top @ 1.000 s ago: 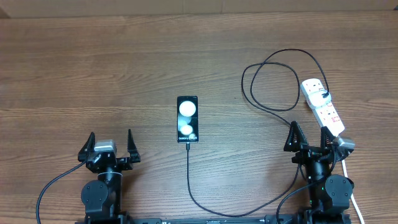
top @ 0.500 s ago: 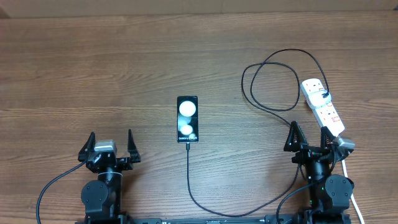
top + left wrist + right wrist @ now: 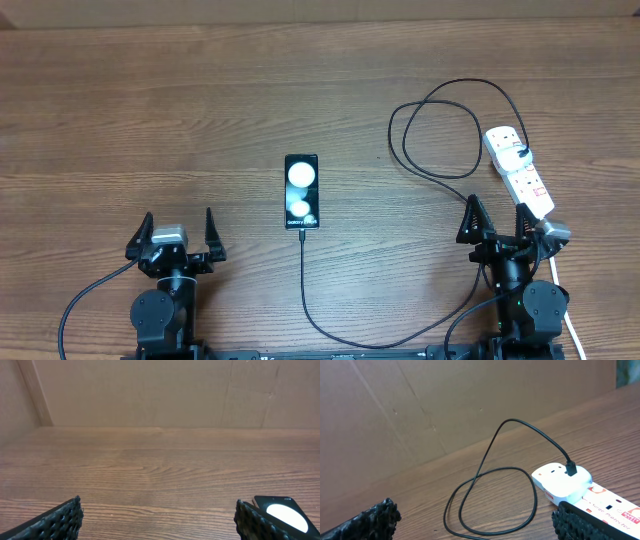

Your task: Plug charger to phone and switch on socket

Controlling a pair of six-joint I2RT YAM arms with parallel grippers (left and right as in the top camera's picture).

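Standing spread wide and empty at the bench's near edge, the left pincer and right pincer flank the mid-bench phone, its charger seemingly attached already, the socket lying just beyond the right one, handy for its switch.

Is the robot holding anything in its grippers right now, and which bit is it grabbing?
Nothing is held. The left gripper and the right gripper are both open and empty; the phone, charger and socket lie on the table.
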